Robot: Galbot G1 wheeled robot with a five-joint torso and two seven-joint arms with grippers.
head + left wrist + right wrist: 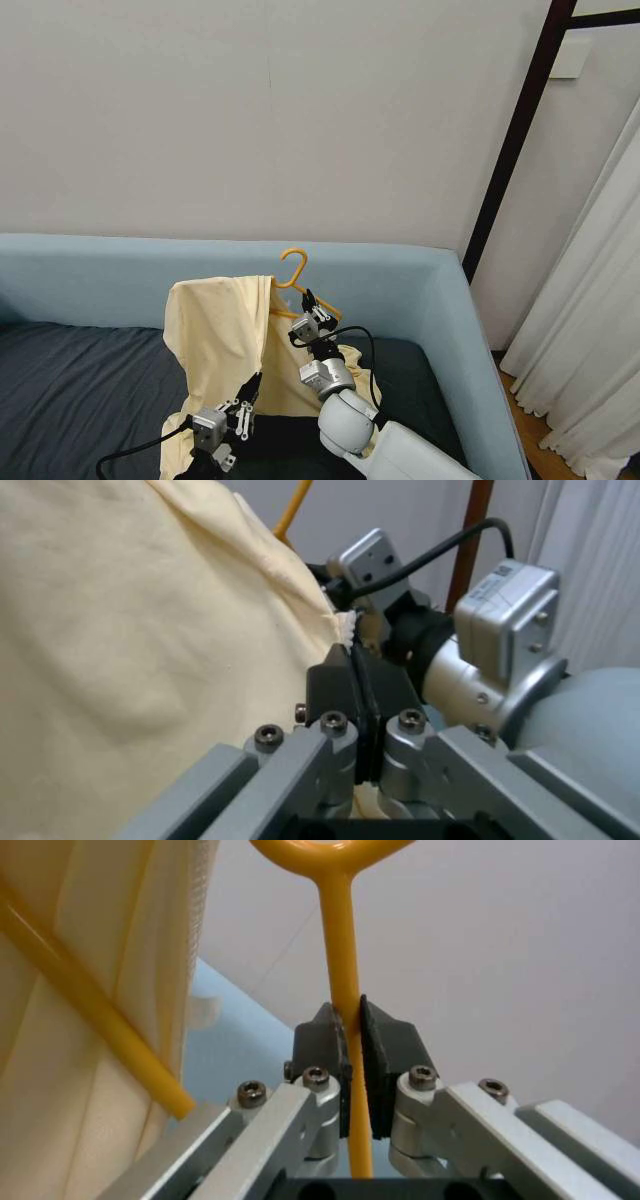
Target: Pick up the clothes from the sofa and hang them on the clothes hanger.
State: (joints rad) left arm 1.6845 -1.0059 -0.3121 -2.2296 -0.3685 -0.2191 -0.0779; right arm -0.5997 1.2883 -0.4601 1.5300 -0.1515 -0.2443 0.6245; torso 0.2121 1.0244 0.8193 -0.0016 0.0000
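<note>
Right hand (352,1020) on hanger (338,937), hook up

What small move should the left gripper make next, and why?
Probably draw the left gripper, shut on the edge of the yellow garment, across toward the bare arm of the orange hanger. The right gripper clamps the hanger's bare arm, and the garment drapes over just one side, so the other shoulder seems not yet seated.

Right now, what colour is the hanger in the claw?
Orange-yellow hanger, best in the right wrist view, pinched by the right claw; left claw grips the garment.
</note>
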